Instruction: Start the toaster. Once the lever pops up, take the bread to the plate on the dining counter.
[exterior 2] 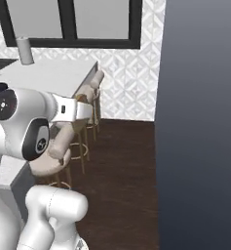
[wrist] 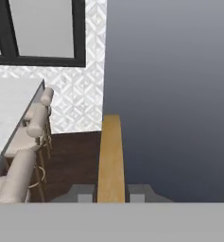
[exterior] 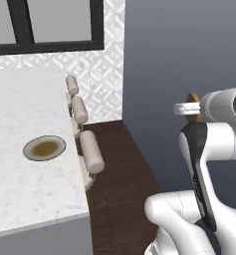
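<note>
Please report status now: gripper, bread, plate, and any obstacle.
Gripper shut on the bread, held edge-on. Plate bare on the dining counter, left of the arm. Stools line the counter's right side.

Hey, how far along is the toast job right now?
Done: the bread is out of the toaster, clamped edge-on in the shut end effector. In hand: carrying it near the dining counter. Left: setting it on the plate, which has no bread on it yet.
</note>
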